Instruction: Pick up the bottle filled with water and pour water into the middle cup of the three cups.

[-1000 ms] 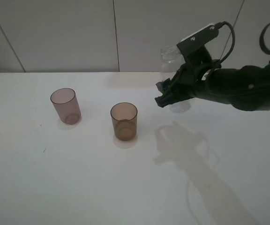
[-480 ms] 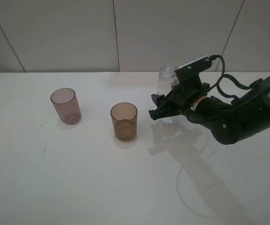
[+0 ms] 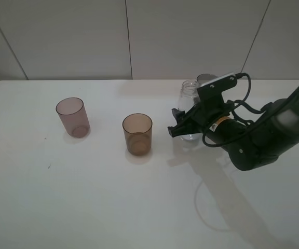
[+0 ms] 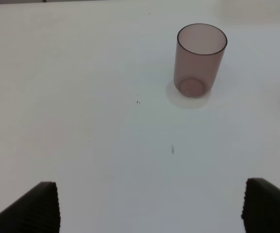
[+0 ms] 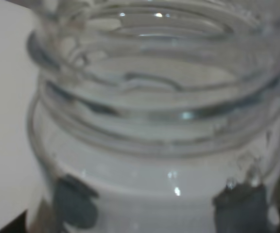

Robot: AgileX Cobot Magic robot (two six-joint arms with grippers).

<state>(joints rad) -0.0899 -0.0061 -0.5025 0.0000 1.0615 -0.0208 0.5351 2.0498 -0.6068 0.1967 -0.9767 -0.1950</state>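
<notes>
The clear uncapped bottle [image 3: 188, 96] stands upright to the right of the brown-orange middle cup [image 3: 137, 134]. My right gripper [image 3: 182, 128] is shut on its lower body, with its base low near the table. In the right wrist view the bottle [image 5: 154, 97] fills the frame, and the gripper's [image 5: 159, 206] dark fingers [image 5: 77, 206] show through both its sides. The pinkish-mauve cup [image 3: 72, 116] stands at the left and also shows in the left wrist view [image 4: 201, 60]. The dark grey cup [image 3: 206, 78] peeks out behind my right arm. My left gripper [image 4: 152, 189] is open and empty over bare table.
The white table [image 3: 87, 197] runs back to a pale panelled wall. My right arm [image 3: 258, 140] lies across the right side of the table and casts a shadow in front. A cable loops over the wrist camera.
My right arm has come down and drawn slightly left with the bottle, from raised above the table to low beside the brown-orange cup. The dark grey cup now shows behind it.
</notes>
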